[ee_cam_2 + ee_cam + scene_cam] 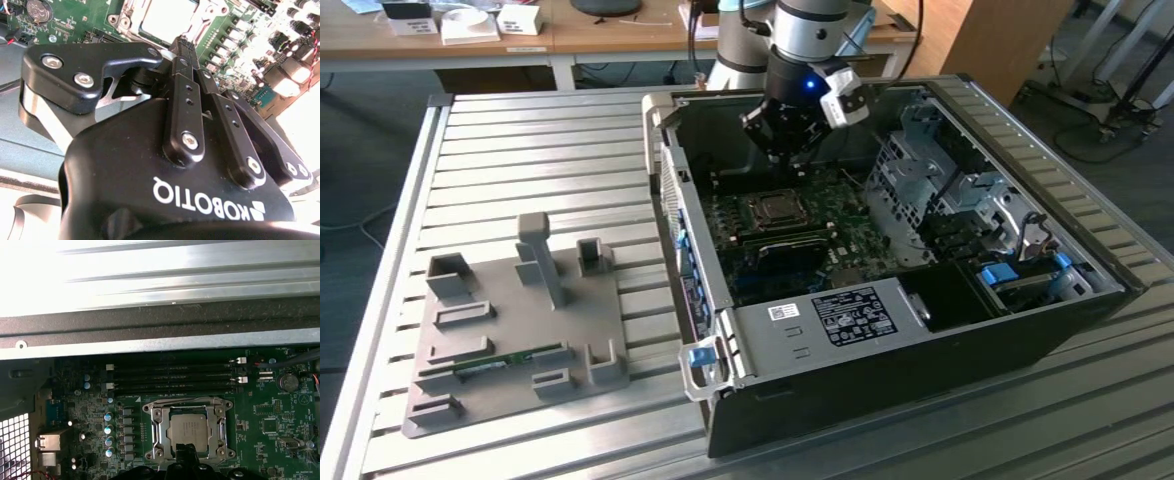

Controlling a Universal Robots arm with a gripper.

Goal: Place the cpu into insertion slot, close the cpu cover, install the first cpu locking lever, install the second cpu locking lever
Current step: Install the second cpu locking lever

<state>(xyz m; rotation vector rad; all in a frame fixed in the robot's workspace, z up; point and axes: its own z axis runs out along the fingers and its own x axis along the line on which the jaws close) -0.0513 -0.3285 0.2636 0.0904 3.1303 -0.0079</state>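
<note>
End effector fingers pressed together, empty | pointing down over cpu | cpu cover lowered

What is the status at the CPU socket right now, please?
Gripper jaws shut, empty, at the socket's edge. Cpu seated in insertion slot, cpu cover down around it. Nothing in the way.

An open computer case and a grey plastic holder tray rest side by side on a ribbed metal desk.

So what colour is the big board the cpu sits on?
Green, best seen in the first wrist view, around the cpu on the board.
</note>
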